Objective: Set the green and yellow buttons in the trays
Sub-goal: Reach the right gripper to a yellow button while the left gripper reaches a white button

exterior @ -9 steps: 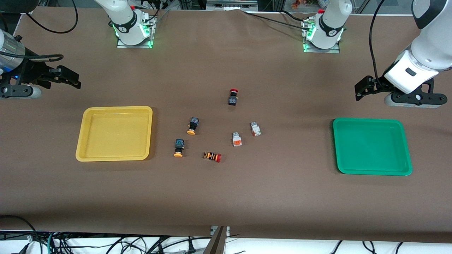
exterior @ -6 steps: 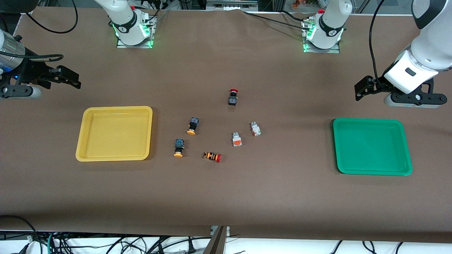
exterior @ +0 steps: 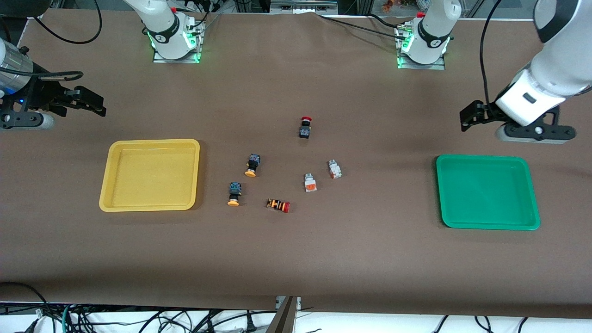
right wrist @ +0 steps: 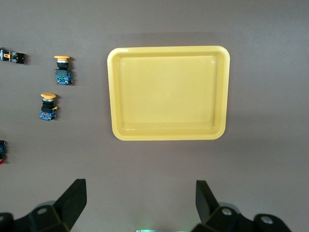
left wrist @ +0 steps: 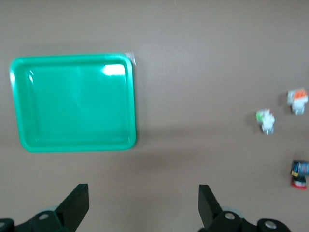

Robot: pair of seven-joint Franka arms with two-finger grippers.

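Note:
Two yellow-capped buttons (exterior: 252, 165) (exterior: 234, 194) with black-and-blue bodies lie mid-table, toward the yellow tray (exterior: 152, 141). Two white-bodied buttons (exterior: 310, 182) (exterior: 334, 169) lie beside them, toward the green tray (exterior: 485, 157). Both trays hold nothing. My left gripper (exterior: 471, 115) is open and empty, in the air over bare table by the green tray (left wrist: 72, 57). Its wrist view shows the white buttons (left wrist: 265, 120) (left wrist: 298, 100). My right gripper (exterior: 90, 101) is open and empty, over bare table by the yellow tray (right wrist: 169, 49). Its wrist view shows the yellow-capped buttons (right wrist: 63, 70) (right wrist: 48, 106).
A black switch with a red cap (exterior: 305, 127) lies farther from the front camera than the four buttons. An orange-striped switch with a red cap (exterior: 278, 205) lies nearer. Brown cloth covers the table. Both arm bases stand along its edge farthest from the camera.
My left arm and gripper have shifted slightly toward the middle of the table. The right arm, the buttons and the trays have not moved.

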